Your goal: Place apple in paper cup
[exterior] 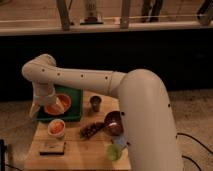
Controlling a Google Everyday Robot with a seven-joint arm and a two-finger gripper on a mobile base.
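The paper cup (pixel 56 131) is short, white and stands on the wooden table's left side, in front of the green tray. The orange-red apple (pixel 57 125) shows inside the cup's mouth. My arm reaches from the right, bends at the far left and comes down over the green tray (pixel 75 114). The gripper (pixel 49 105) hangs there, well above the flat orange dish (pixel 54 108), behind and well above the cup. It does not touch the cup.
A small dark metal cup (pixel 95 103) stands right of the tray. A dark reddish-brown bowl (pixel 114 123) and a dark cluster (pixel 89 130) sit mid-table. A light-green round thing (pixel 114 151) is at the front right, a dark flat item (pixel 52 147) at the front left.
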